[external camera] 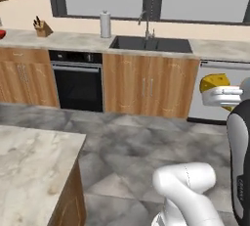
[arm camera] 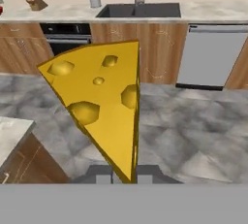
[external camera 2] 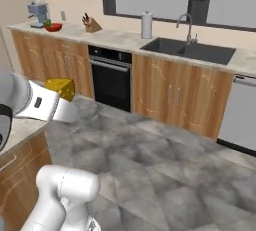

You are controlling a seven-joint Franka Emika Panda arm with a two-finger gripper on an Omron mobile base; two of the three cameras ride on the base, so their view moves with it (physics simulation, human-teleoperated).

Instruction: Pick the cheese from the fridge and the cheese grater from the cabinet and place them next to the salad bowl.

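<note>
Right now your gripper pinches the cheese at its narrow tip, wedge held mid-air over the grey floor. Salad bowl, red w/ greens inside, sits well beyond the hand on the far counter, by the coffee machine. Sink sits straight ahead. Fingers show on both sides of the cheese's tip.

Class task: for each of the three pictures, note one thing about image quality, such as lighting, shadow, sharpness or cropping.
Left base view: flat, even light, and the cheese is half hidden by the arm at the right edge. Right base view: soft focus, so the salad bowl is just a small red blur. Hand view: the cheese looms large and sharp, its right face shaded darker, above the gripper.
</note>
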